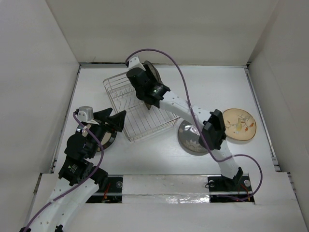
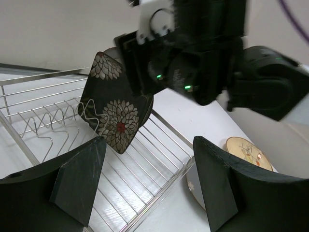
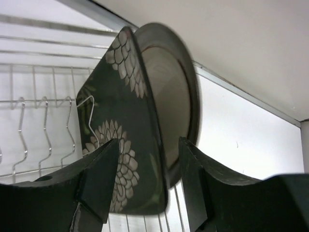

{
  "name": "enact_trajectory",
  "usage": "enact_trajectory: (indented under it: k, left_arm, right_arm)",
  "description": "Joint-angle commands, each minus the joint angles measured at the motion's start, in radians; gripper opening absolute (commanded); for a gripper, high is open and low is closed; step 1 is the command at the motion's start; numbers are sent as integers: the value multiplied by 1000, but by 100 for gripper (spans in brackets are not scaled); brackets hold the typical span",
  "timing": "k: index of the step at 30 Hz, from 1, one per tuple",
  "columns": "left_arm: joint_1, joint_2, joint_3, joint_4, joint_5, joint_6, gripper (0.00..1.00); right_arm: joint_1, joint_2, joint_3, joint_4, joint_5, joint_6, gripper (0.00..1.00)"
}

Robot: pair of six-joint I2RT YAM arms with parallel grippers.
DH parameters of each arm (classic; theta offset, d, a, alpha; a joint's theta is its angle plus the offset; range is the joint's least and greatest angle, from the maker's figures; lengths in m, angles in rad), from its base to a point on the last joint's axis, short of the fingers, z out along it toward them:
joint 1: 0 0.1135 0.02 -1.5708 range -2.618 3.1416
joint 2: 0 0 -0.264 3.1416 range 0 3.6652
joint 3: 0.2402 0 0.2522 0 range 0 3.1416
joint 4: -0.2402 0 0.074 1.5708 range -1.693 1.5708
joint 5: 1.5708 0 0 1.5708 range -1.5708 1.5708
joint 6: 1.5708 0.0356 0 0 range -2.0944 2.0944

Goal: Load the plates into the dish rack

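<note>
The dish rack [image 1: 145,123] stands left of centre. The dark square plate with white flowers [image 3: 125,145] stands upright in it, with the dark-rimmed round plate [image 3: 174,111] upright just behind. My right gripper [image 3: 148,145] is open, its jaws straddling the near edge of the square plate. The left wrist view shows the same square plate [image 2: 116,116] under that gripper. My left gripper [image 1: 115,116] is open and empty beside the rack, above a black-striped-rim plate [image 1: 104,140] that it mostly hides. The grey floral plate [image 1: 190,140] and the tan plate [image 1: 240,124] lie flat at the right.
White walls [image 1: 38,72] enclose the table on three sides. My right arm [image 1: 183,106] stretches over the rack's right side and the grey plate. The rack's left divider prongs [image 2: 53,121] hold nothing.
</note>
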Motion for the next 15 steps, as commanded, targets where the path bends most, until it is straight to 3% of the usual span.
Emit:
enact_trajectory:
  k: [1, 5, 7, 9, 11, 15]
  left_arm:
    - [-6, 2, 10, 37, 3, 4, 71]
    - [-6, -7, 9, 40, 6, 4, 71]
    - [-6, -9, 9, 39, 6, 4, 71]
    - [-6, -13, 9, 36, 9, 4, 70]
    - [-6, -21, 10, 37, 19, 4, 69]
    - [-6, -19, 9, 43, 49, 12, 51]
  right_arm:
    - [27, -234, -108, 190, 15, 30, 58]
    - [27, -465, -392, 321, 17, 88, 56]
    - [27, -630, -536, 382, 12, 134, 31]
    - [-7, -746, -774, 404, 3, 258, 0]
    - [-40, -931, -1031, 410, -22, 418, 0]
    - [-190, -1244, -1410, 279, -66, 735, 0]
